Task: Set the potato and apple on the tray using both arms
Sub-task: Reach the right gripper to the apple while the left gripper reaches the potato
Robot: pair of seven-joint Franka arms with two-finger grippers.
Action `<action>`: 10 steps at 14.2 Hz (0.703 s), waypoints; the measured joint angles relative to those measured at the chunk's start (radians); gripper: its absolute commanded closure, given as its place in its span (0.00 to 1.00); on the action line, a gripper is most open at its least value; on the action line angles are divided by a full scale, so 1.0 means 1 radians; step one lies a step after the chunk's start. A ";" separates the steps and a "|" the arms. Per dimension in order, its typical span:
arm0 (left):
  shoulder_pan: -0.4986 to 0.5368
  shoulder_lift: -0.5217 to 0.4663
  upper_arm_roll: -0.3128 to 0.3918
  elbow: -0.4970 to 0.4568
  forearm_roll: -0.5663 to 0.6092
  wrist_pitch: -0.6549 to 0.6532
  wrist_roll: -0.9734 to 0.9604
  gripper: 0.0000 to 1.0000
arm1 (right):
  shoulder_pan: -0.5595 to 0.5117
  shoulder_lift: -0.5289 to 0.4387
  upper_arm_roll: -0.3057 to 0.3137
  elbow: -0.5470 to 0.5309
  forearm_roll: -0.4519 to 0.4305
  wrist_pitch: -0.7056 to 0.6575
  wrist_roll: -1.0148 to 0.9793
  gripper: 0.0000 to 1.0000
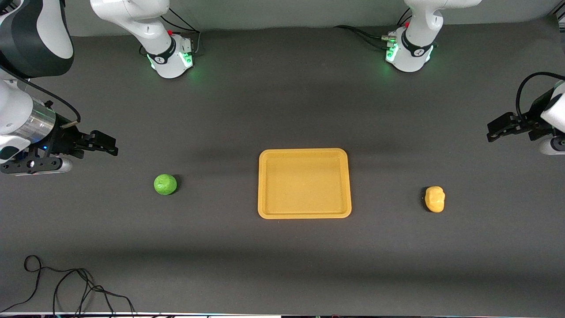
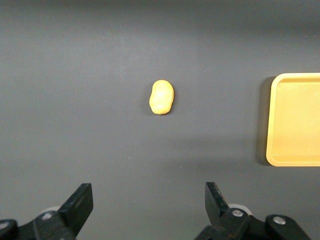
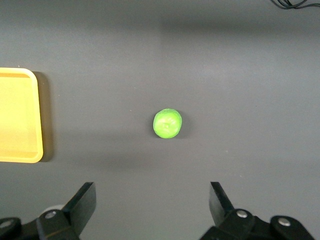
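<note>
Both grippers, left gripper (image 2: 147,210) and right gripper (image 3: 152,210), hang spread wide at the bench's ends; apple (image 1: 165,184) and potato (image 1: 435,199) flank the mid-bench tray (image 1: 304,215); risk: apple rolling if nudged.

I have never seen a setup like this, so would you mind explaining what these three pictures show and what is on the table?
These are two white robot arms at a dark table, each ending in a two-finger gripper. One picture looks down from a high camera facing the robots; the other two come from cameras on the arms' wrists.

On the table lies an empty yellow-orange tray. The green apple sits toward the right arm's end, the potato toward the left arm's end.

The right gripper is open over bare table near the apple. The left gripper is open near the potato. Neither holds anything.
</note>
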 measured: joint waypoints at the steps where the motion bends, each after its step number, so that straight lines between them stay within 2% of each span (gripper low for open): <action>1: -0.001 -0.006 -0.001 0.000 -0.001 -0.002 0.000 0.00 | 0.000 0.000 0.000 0.001 0.000 0.000 0.000 0.00; 10: -0.012 -0.022 -0.002 -0.005 -0.001 -0.005 0.000 0.00 | 0.000 0.008 0.000 0.038 0.000 -0.001 0.000 0.00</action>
